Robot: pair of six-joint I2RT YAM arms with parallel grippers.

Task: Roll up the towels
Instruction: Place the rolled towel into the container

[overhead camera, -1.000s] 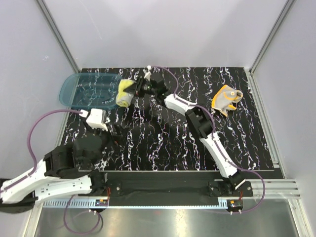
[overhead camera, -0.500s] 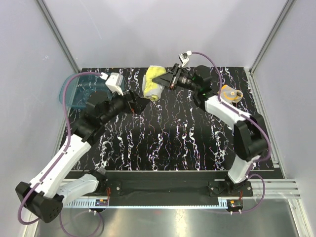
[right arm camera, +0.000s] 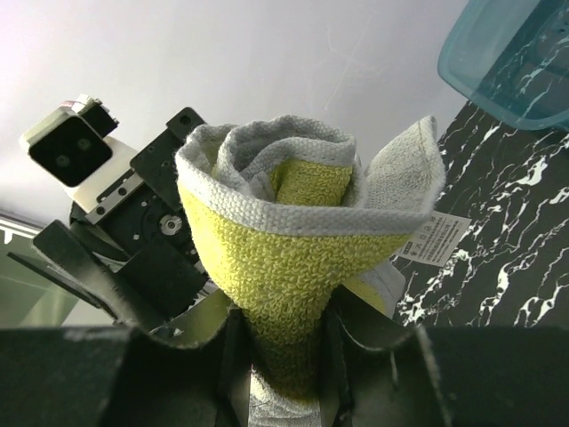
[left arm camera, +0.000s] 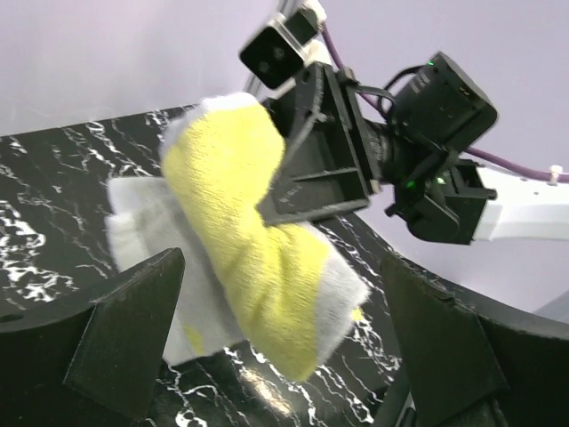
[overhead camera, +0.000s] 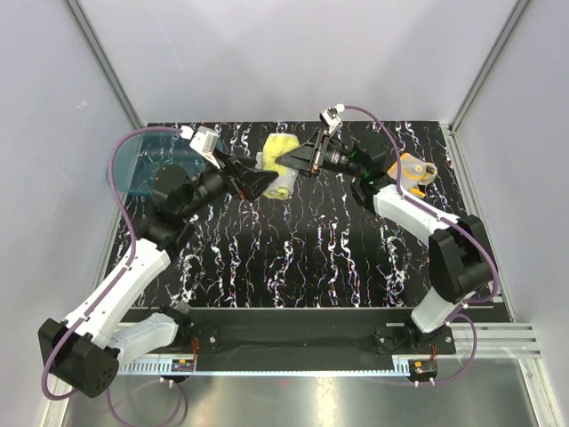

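The pale yellow towel [overhead camera: 277, 165], rolled with its grey-beige side showing at the end [right arm camera: 284, 222], hangs above the black marbled table at the back middle. My right gripper [overhead camera: 291, 160] is shut on the roll's middle. A loose grey flap [left arm camera: 147, 231] droops from the roll. My left gripper [overhead camera: 257, 181] faces the roll from the left, open, its fingers [left arm camera: 133, 329] standing wide on either side of the roll's tip without touching it. The orange towel [overhead camera: 414, 169] lies crumpled at the back right, partly behind the right arm.
A translucent teal basin [overhead camera: 132, 169] sits at the back left corner, seen too in the right wrist view [right arm camera: 516, 53]. Grey walls and metal frame posts close in the table [overhead camera: 293, 258] on three sides.
The right gripper carried the yellow roll from beside the basin up to the back middle. The left arm swung from the near left up to the roll, its gripper staying open.
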